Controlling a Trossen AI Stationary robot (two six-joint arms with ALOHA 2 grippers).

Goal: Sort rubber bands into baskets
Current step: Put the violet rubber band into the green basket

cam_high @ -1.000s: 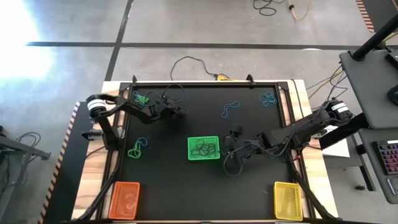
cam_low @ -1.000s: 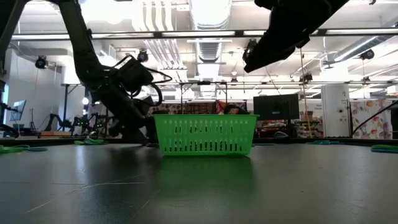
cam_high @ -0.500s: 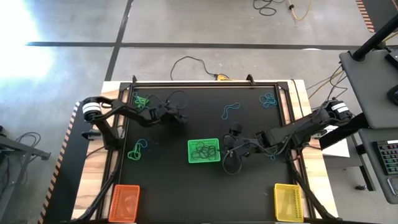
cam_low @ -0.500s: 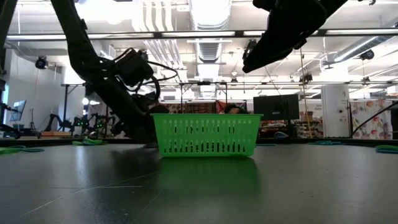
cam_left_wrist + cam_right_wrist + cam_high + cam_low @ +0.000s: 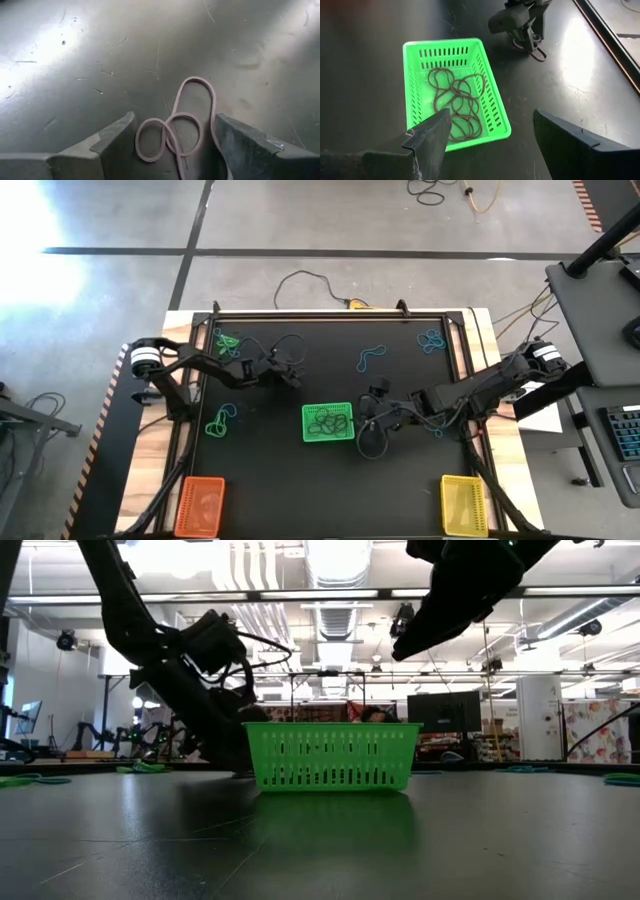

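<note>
Low view: glossy black table (image 5: 320, 840), ceiling-lit workshop behind.

The left arm reaches in from the table's left edge, bent at the elbow, its forearm stretched toward the middle. The left gripper (image 5: 291, 377) sits low over the mat, pointing down, its two fingers (image 5: 112, 142) spread wide apart. The right arm extends from the right edge toward the centre, raised above the surface. The right gripper (image 5: 368, 417) also has its fingers (image 5: 427, 137) wide apart and holds nothing.
</note>
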